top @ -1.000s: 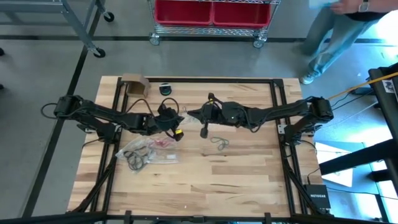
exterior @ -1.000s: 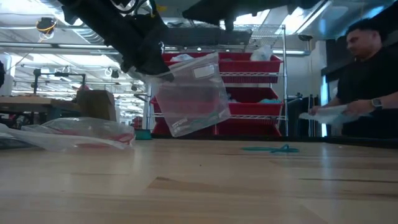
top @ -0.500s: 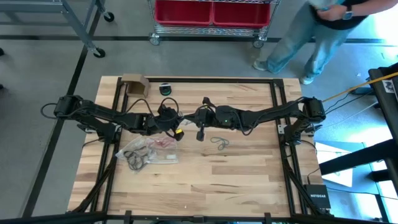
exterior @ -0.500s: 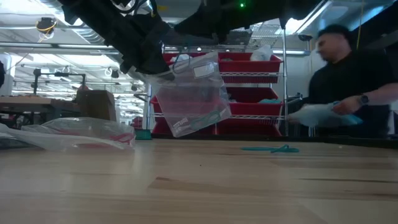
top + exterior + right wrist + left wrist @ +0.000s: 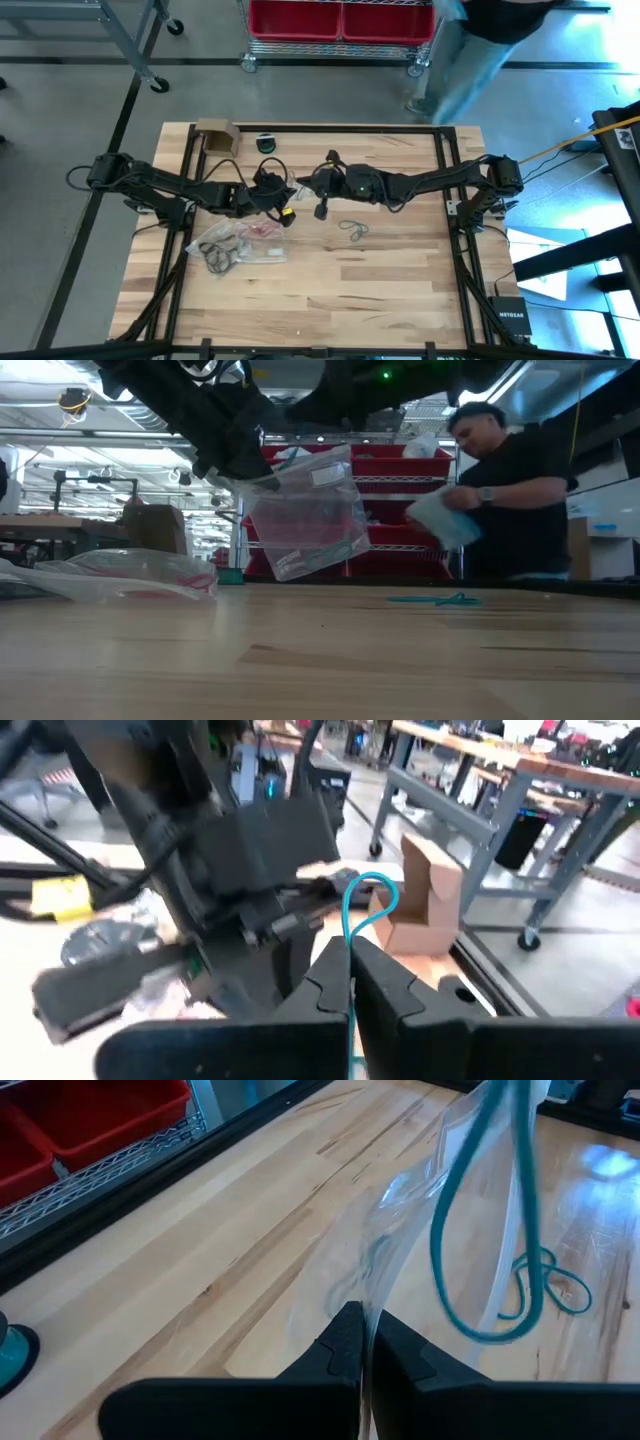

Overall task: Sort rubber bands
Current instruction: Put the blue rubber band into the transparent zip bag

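Left gripper (image 5: pixel 362 1342): clamped on bag (image 5: pixel 305 510), held clear of table (image 5: pixel 400 290) so mouth faces right arm. Right gripper (image 5: pixel 350 982): closed on teal band (image 5: pixel 362 900), poised at bag mouth for insertion. More teal bands (image 5: pixel 352 229) loose on table nearby.

I see a pale wood bench (image 5: pixel 330 280), smooth with a light sheen. The bag (image 5: pixel 305 510) is clear glossy plastic. The teal band (image 5: pixel 490 1240) looks like matt rubber; the box (image 5: pixel 215 135) is cardboard.
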`<state>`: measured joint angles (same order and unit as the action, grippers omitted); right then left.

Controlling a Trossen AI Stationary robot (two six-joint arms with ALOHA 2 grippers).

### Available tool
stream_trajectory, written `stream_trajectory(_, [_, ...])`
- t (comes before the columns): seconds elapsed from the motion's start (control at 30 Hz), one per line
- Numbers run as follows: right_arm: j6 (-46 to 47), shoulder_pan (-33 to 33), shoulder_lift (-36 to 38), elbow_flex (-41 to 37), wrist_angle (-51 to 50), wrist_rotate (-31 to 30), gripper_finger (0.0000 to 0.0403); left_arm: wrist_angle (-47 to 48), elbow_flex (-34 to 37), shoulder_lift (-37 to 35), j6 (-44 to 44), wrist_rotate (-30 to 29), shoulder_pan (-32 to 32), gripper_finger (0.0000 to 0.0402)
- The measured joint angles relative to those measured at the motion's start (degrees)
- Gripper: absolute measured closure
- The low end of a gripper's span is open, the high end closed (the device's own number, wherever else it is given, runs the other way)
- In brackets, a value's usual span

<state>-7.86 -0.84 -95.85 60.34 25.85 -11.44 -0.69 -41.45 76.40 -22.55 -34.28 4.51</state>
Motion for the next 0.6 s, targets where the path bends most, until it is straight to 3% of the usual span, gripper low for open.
stream_trajectory(0.37, [-1.2,0.1,0.0,0.0,-2.5,3.2,0.0398,-1.8,0.0,0.0,-0.5,2.0,0.0,0.0401])
stream_trajectory(0.6, [-1.6,0.1,0.0,0.0,-3.4,-0.5,0.0398,-1.7,0.0,-0.2,-2.8,5.1,0.0,0.0401])
